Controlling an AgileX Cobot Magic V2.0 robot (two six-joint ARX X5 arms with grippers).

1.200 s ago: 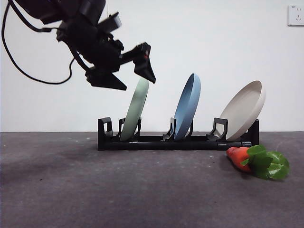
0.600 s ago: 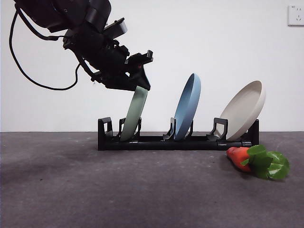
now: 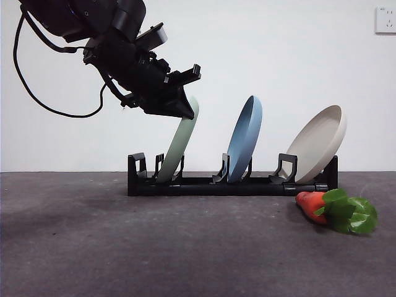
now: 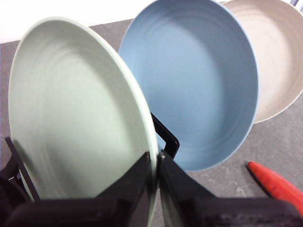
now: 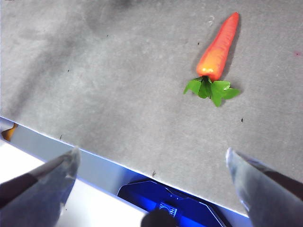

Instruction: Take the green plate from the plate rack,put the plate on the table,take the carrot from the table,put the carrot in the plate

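Note:
The green plate [image 3: 179,145] stands leaning in the left slot of the black plate rack [image 3: 204,184] on the table [image 3: 124,247]. My left gripper [image 3: 185,111] comes in from the upper left and is shut on the plate's top rim. In the left wrist view the jaws [image 4: 157,161] pinch the edge of the green plate [image 4: 71,118]. The carrot [image 3: 312,204] lies on the table in front of the rack's right end, leaves to the right. My right gripper [image 5: 151,161] is open and empty, high above the table, with the carrot [image 5: 218,47] far from it.
A blue plate [image 3: 244,139] stands in the middle slot and a beige plate [image 3: 315,145] in the right slot. Both show in the left wrist view, the blue plate [image 4: 199,85] close behind the green one. The table's near edge [image 5: 94,161] shows in the right wrist view.
My left gripper came down from above onto the green plate's top rim and closed on it. The plate now leans slightly more to the right. The carrot has not moved.

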